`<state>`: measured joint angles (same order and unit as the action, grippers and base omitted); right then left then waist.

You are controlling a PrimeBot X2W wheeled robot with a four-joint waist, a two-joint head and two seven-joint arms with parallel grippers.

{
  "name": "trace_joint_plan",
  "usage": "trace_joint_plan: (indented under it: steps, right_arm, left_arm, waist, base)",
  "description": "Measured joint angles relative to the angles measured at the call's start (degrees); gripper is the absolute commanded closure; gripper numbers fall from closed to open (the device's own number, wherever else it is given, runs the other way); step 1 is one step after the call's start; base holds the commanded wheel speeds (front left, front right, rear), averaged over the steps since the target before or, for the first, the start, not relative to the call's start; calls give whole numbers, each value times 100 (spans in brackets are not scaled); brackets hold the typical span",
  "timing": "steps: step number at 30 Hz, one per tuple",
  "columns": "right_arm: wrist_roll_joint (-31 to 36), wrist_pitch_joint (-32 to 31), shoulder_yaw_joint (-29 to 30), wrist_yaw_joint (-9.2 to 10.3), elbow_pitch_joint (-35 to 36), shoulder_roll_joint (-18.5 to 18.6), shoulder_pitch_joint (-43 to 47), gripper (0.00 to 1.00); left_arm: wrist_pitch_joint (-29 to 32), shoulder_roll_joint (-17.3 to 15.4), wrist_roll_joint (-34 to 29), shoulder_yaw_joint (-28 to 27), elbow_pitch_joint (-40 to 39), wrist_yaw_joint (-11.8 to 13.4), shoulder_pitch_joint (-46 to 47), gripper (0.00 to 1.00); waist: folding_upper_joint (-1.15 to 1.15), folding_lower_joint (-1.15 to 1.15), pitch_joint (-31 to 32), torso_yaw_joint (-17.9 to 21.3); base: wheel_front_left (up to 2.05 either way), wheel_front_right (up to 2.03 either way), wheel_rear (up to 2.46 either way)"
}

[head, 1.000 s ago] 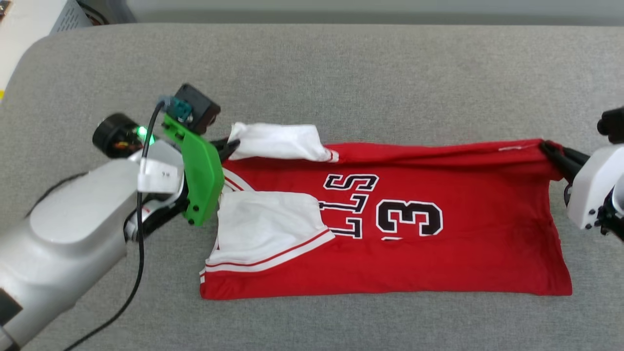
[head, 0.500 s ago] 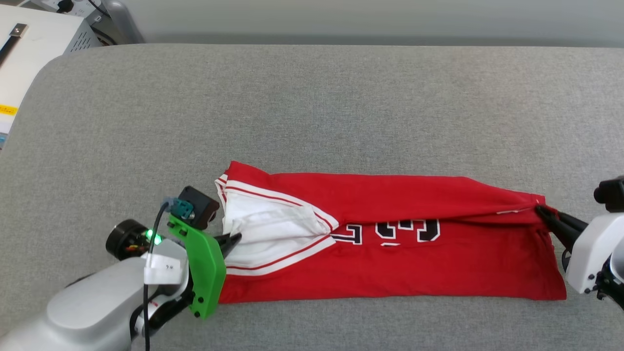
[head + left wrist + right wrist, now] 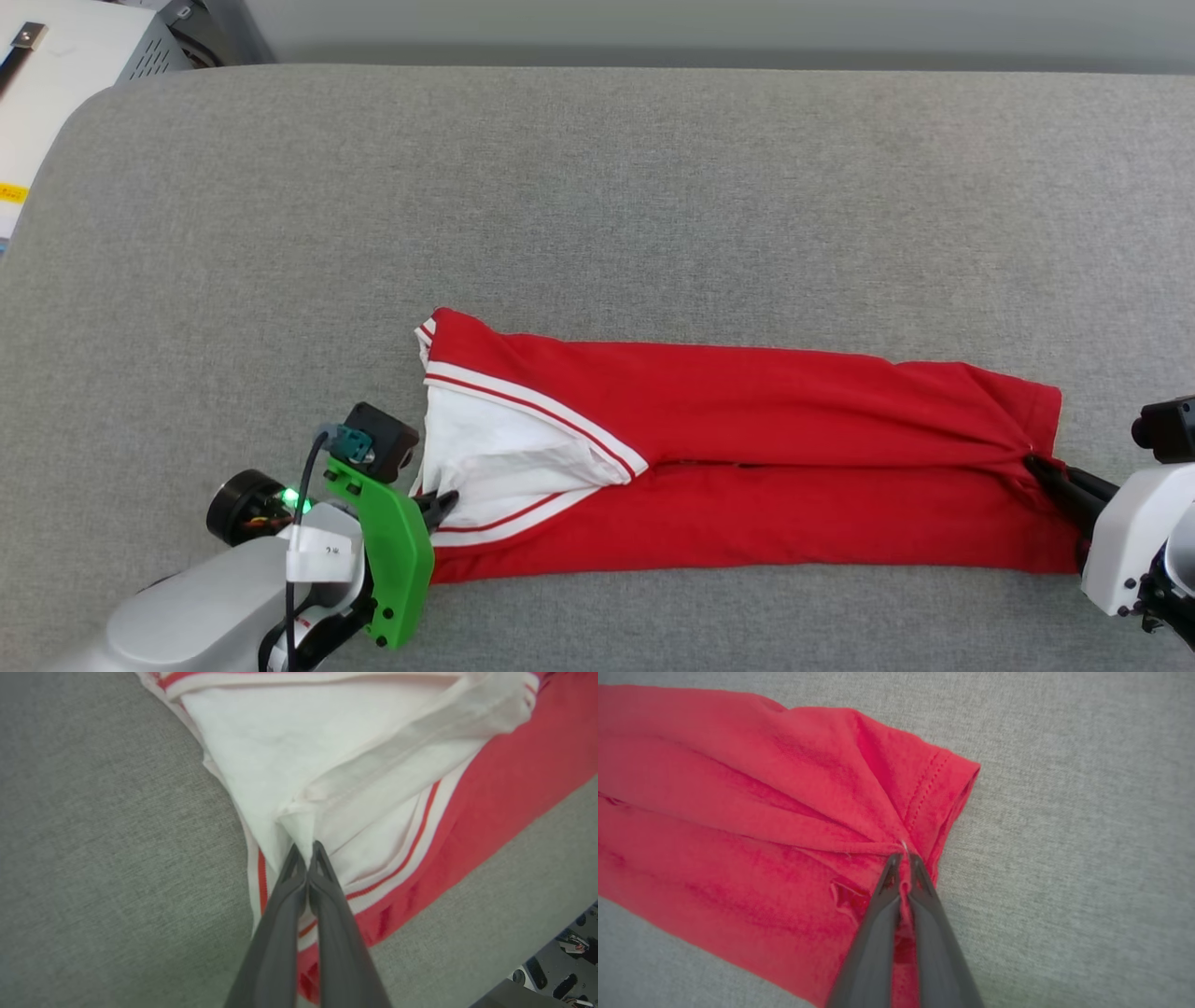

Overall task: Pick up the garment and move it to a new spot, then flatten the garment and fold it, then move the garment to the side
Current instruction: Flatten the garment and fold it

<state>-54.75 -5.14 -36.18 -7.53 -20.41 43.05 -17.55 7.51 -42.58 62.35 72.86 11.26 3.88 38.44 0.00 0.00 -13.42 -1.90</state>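
Observation:
The garment (image 3: pixel 747 439), a red shirt with white sleeves, lies folded into a long narrow band across the near part of the grey surface. Its far half is folded toward me over the chest, hiding the characters. My left gripper (image 3: pixel 446 502) is shut on the white sleeve fabric (image 3: pixel 299 826) at the garment's left end (image 3: pixel 306 845). My right gripper (image 3: pixel 1034 461) is shut on the red hem corner (image 3: pixel 924 807) at the right end (image 3: pixel 903 856). Both pinch points sit low, near the band's middle seam line.
The grey padded surface (image 3: pixel 597 205) stretches wide beyond the garment. A white box (image 3: pixel 56 84) stands off its far left corner. A black cable (image 3: pixel 297 523) runs along my left forearm.
Both grippers have carried the far edge of the garment toward me, folding it over the chest so the number and letters are covered. The camera has also shifted.

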Motion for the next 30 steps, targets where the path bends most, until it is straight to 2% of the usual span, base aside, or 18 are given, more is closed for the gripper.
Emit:
trace_joint_plan:
  steps: [1, 2, 3, 4, 7, 15, 20, 23, 26, 30]
  right_arm:
    - [0, 0, 7, 0, -11, -16, 0, 100]
    - [-1, 0, 20, 0, -24, -37, 3, 99]
    - [-1, 0, 34, 0, -36, -55, 7, 53]
    - [-1, -1, 54, 0, -57, -70, 10, 0]
    - [-74, -16, 148, 0, 20, -65, 54, 0]
    - [-847, -144, 836, 1, 651, 301, 171, 0]
    - [-1324, -620, 1181, 1, 653, 547, 229, 0]
    - [-1683, -1138, 1255, 1, 472, 571, 236, 0]
    - [-1819, -1550, 1235, 1, 219, 504, 211, 0]
    - [-1801, -1807, 1111, 1, -59, 286, 27, 0]
  left_arm:
    - [-60, 26, -2, -5, 36, 37, -23, 100]
    - [-151, 47, -2, -27, 78, 82, -51, 74]
    - [-241, 60, -7, -47, 104, 122, -79, 0]
    - [-354, 70, -12, -79, 127, 176, -116, 0]
    - [-732, 63, -34, -209, 120, 369, -231, 0]
    - [-2022, 76, -436, -755, 13, 1378, -439, 0]
    - [-2213, 232, -854, -1191, 27, 1872, -589, 0]
    - [-2218, 430, -1434, -1803, -138, 2163, -738, 0]
    - [-2217, 668, -2027, -2393, -287, 2315, -1040, 0]
    - [-2217, 1004, -2619, -3049, -387, 2365, -1484, 0]
  waist:
    - [0, 0, 7, -1]
    - [0, 0, 24, -1]
    - [0, 0, 45, 0]
    - [0, 0, 79, 2]
    - [0, 0, 204, 10]
    - [0, 0, 526, -9]
    - [0, 0, 497, -56]
    - [0, 0, 421, -79]
    - [0, 0, 334, -110]
    - [0, 0, 235, -174]
  base:
    - [0, 0, 0]
    - [0, 0, 0]
    - [0, 0, 0]
    - [0, 0, 0]
    - [0, 0, 0]
    - [0, 0, 0]
    - [0, 0, 0]
    - [0, 0, 0]
    - [0, 0, 0]
    - [0, 0, 0]
